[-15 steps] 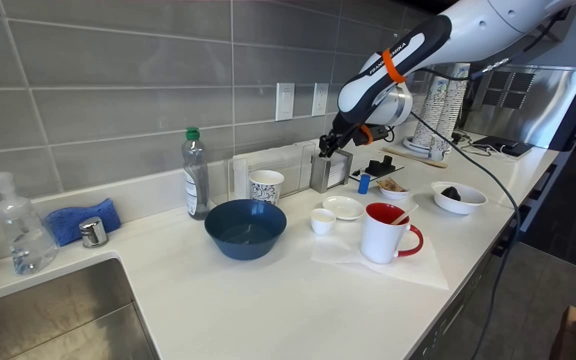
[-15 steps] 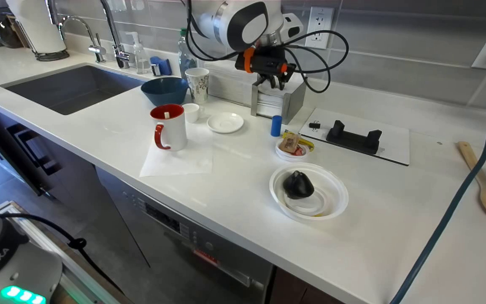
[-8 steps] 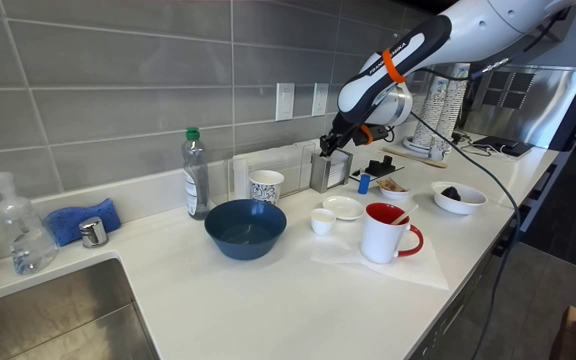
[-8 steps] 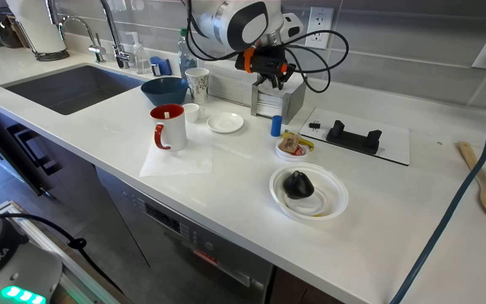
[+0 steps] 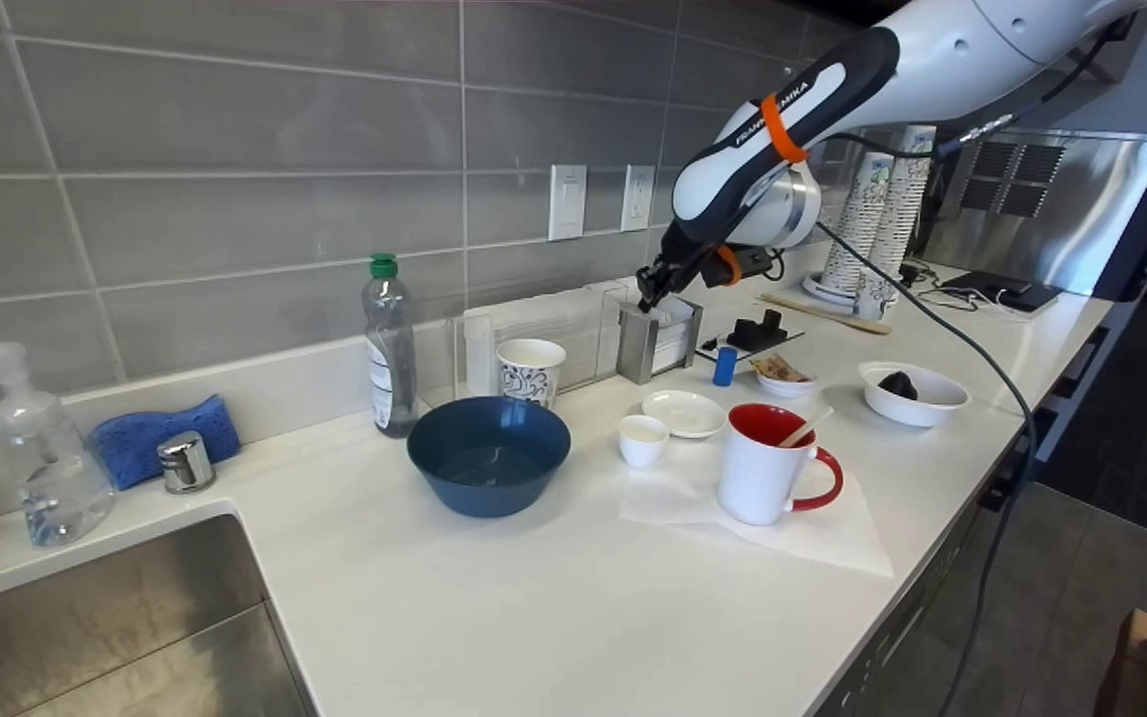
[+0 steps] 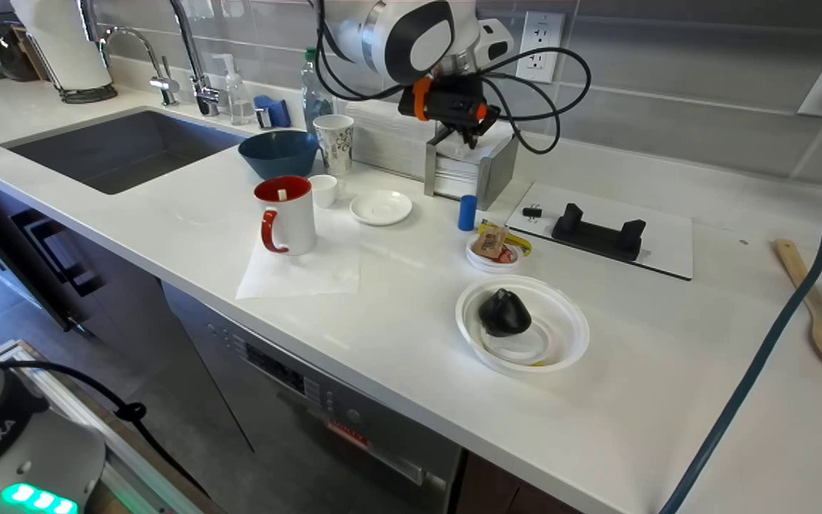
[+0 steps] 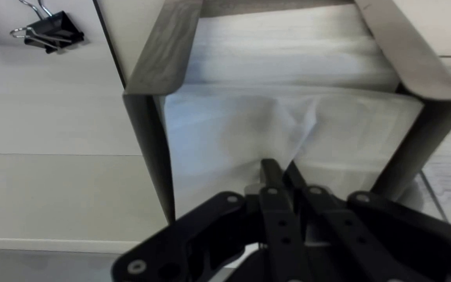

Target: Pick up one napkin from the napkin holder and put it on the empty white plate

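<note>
The silver-grey napkin holder (image 5: 639, 351) stands against the backsplash, also in an exterior view (image 6: 502, 175) and the wrist view (image 7: 409, 51). It holds a stack of white sheets. My gripper (image 7: 284, 167) is at the holder's top, with its fingers nearly together on the top napkin (image 7: 210, 129). The napkin is creased and pulled up into a fold between the fingertips, still within the holder's walls. The gripper also shows in both exterior views (image 5: 647, 301) (image 6: 469, 143). The empty white plate (image 5: 685, 414) lies on the counter near the holder, also here (image 6: 381, 208).
A small white cup (image 6: 323, 190) and a white-and-red mug (image 6: 297, 221) stand beside the plate. A blue cylinder (image 6: 467, 213) and a packet bowl (image 6: 494, 255) stand in front of the holder. A patterned cup (image 5: 531, 370) and blue bowl (image 5: 490, 456) are nearby.
The gripper fingers have closed together over the holder. The top napkin now bunches up between them. The other objects have not moved.
</note>
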Robot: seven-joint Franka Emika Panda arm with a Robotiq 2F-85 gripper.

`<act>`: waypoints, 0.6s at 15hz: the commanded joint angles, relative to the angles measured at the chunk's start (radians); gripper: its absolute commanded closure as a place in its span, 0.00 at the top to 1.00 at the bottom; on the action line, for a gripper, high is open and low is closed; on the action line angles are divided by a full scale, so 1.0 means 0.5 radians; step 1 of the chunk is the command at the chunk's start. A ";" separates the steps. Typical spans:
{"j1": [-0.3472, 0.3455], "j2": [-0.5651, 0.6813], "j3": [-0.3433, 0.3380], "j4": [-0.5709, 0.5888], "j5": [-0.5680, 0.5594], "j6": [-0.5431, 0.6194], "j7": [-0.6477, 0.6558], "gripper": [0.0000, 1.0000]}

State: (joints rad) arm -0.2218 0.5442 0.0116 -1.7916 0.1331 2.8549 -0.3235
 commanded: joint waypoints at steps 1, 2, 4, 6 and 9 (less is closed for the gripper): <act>-0.021 0.000 0.027 0.029 -0.047 0.007 0.043 0.07; -0.020 -0.004 0.027 0.028 -0.046 0.007 0.045 0.05; -0.017 -0.013 0.026 0.023 -0.047 0.005 0.048 0.06; -0.010 -0.028 0.019 0.013 -0.050 0.008 0.056 0.07; 0.005 -0.071 0.005 -0.015 -0.054 0.005 0.079 0.04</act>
State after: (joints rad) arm -0.2203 0.5350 0.0135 -1.7882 0.1331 2.8550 -0.3234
